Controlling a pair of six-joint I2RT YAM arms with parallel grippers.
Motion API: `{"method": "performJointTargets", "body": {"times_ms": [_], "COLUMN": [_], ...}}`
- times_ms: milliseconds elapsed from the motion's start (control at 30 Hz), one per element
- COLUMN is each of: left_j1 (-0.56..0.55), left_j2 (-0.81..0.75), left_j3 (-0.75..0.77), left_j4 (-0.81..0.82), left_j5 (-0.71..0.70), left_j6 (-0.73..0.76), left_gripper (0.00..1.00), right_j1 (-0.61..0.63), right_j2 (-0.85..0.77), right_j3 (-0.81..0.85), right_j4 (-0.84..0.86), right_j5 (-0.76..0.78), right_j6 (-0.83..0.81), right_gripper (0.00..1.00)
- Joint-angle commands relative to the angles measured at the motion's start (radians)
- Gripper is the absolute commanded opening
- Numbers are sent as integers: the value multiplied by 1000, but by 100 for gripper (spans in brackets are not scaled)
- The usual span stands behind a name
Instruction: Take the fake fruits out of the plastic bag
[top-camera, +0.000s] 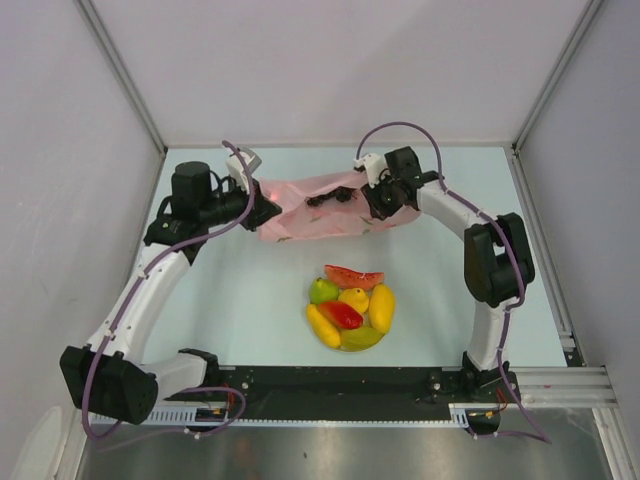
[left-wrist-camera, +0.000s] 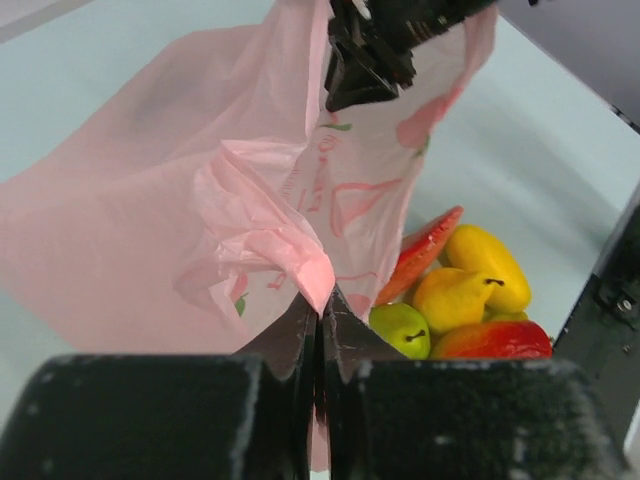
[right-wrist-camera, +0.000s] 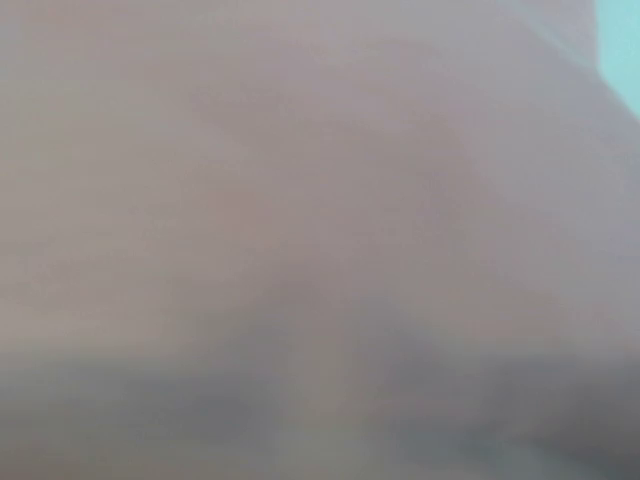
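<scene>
The pink plastic bag (top-camera: 315, 210) hangs stretched between my two grippers above the far middle of the table. My left gripper (top-camera: 268, 212) is shut on its crumpled left edge (left-wrist-camera: 300, 262). My right gripper (top-camera: 377, 203) is part open at its right end and shows at the top of the left wrist view (left-wrist-camera: 365, 60). The fake fruits lie in a pile on the table in front of the bag: a watermelon slice (top-camera: 353, 275), green pear (top-camera: 322, 291), lemon (top-camera: 354, 299), red piece (top-camera: 342, 315), mango (top-camera: 382, 307) and banana (top-camera: 322, 325). The bag (right-wrist-camera: 300, 200) fills the right wrist view as a blur.
A dark shape (top-camera: 330, 198) shows on the bag; I cannot tell if it is print or something inside. Grey walls enclose the table on three sides. A black rail (top-camera: 340, 380) with the arm bases runs along the near edge.
</scene>
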Motion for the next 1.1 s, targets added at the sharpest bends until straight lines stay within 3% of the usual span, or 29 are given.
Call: {"method": "performJointTargets", "body": {"times_ms": [0,233,367,600,1067], "left_j1": [-11,-60,-129,-175,-180], "left_j2": [0,-7,17,98,117], "left_j3": [15,9,19,104,79], "left_j4": [67,47,38,6,0], "left_j5": [-107,-221,-247,-267,-247], "left_j6": [-23,55,83,112,84], "left_gripper": [0,0,0,0,0], "right_j1": [63,75,69,54,54], "right_j2": [45,80,129,226,339], "right_j3": [61,25,29,109,236], "right_j4": [90,369,446,402,414], "right_j5": [6,137,154,142,154], "right_j6": [31,17,-50,-75,-124], "right_gripper": [36,38,39,38,39]}}
